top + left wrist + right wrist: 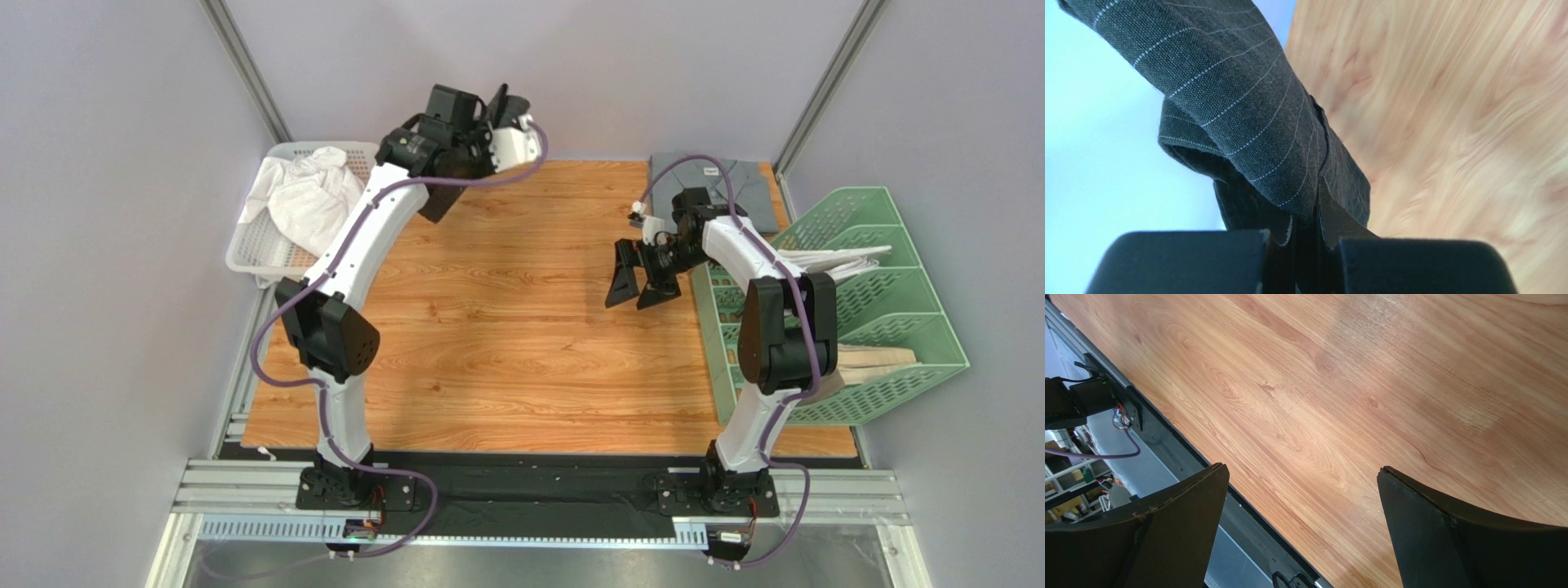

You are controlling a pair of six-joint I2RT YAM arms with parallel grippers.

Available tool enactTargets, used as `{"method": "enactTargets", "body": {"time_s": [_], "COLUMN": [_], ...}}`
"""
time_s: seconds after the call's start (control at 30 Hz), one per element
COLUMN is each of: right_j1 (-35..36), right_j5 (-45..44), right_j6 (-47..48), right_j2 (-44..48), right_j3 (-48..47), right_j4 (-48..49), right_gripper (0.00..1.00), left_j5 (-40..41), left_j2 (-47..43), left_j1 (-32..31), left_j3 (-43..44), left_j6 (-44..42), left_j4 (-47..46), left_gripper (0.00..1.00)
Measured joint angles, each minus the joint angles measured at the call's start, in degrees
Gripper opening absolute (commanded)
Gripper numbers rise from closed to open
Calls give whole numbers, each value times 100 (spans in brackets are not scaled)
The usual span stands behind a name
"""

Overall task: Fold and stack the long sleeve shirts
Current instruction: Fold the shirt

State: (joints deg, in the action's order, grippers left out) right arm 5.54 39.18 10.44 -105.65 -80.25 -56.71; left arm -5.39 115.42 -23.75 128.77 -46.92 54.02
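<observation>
A: Left gripper [1309, 240]?
B: Pressed together on the pinstripe shirt [1241, 110]. A bunched fold of dark cloth rises from between the fingers, held off the table [491, 343]. The arm is raised at the far left, next to the basket [261, 254].
A: More of the shirt from above?
B: Cannot make it out there.
A: Right gripper [1300, 478]?
B: Spread wide, nothing between the fingers. It hovers over bare wood right of centre, near the green rack [908, 282].
A: Grey shirt [754, 184]?
B: Lies flat and folded at the far right corner, behind the right gripper, just beside the rack.
A: In the basket?
B: A white cloth [307, 196], heaped.
</observation>
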Motion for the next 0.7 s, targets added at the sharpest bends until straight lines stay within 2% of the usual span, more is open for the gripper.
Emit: {"method": "enactTargets", "body": {"time_s": [0.07, 0.2, 0.3, 0.33, 0.43, 0.53, 0.57, 0.6, 0.7], "right_j1": [0, -42, -127, -170, -275, -334, -339, -337, -291], "right_j5": [55, 118, 136, 142, 151, 205, 245, 291, 365], "right_j6": [-50, -120, -157, -164, -162, -111, -63, -15, 136], "right_j2": [0, 15, 118, 179, 348, 452, 455, 455, 411], "right_j3": [35, 72, 109, 136, 157, 142, 107, 61, -245], "right_j4": [13, 20, 20, 11, -24, -103, -166, -219, -422], "right_gripper": [100, 100, 100, 100, 100, 100, 100, 100, 100], "left_j5": [496, 1102, 1318, 1355, 1364, 1429, 1401, 1279, 782], "left_j2": [-420, -925, -911, -861, -761, -750, -778, -824, -1064], "left_j1": [-310, -999, -1510, -1742, -2210, -2599, -2667, -2717, -2741], "left_j3": [-772, -2559, -3904, -4448, -5377, -5716, -5716, -5716, -5772], "left_j6": [-929, -1917, -1856, -1655, -1045, -380, -208, 83, 573], "left_j4": [-402, -1182, -1613, -1696, -1657, -1606, -1613, -1611, -1510], "left_gripper": [0, 0, 0, 0, 0, 33, 52, 64, 69]}}
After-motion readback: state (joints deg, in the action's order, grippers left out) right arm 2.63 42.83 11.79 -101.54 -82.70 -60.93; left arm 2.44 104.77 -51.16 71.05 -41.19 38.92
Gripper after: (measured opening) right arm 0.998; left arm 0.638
